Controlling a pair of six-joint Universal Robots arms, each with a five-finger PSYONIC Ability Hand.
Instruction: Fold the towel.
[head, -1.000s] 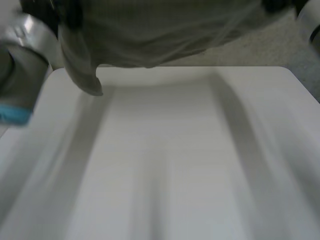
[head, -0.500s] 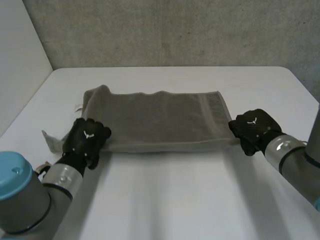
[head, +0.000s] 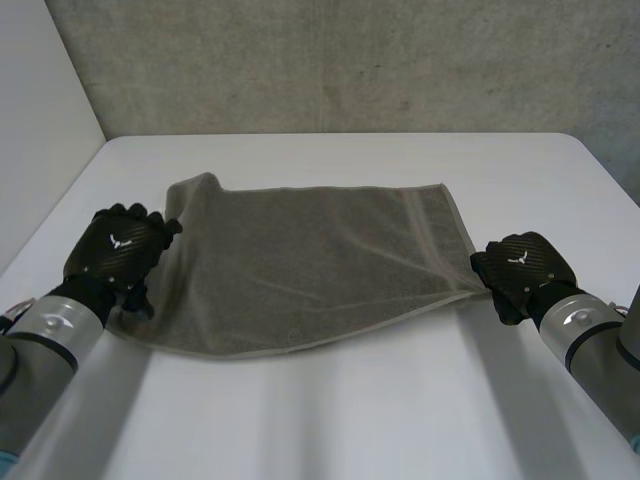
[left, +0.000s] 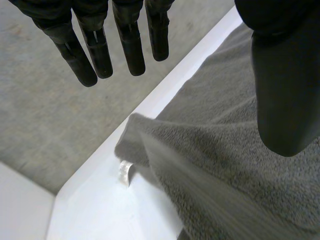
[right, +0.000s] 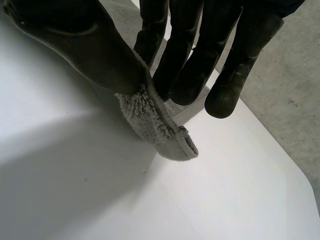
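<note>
Your right hand (head: 520, 268) pinches a corner of the grey towel (head: 310, 265) between thumb and fingers. Your left hand (head: 118, 250), fingers straight and holding nothing, sits at the opposite edge. Between them the towel lies spread, slightly rumpled, on the white table (head: 330, 420).

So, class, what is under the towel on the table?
The white table shows around the towel; the surface beneath is covered, so nothing there can be checked. The right hand pinches one corner.
</note>
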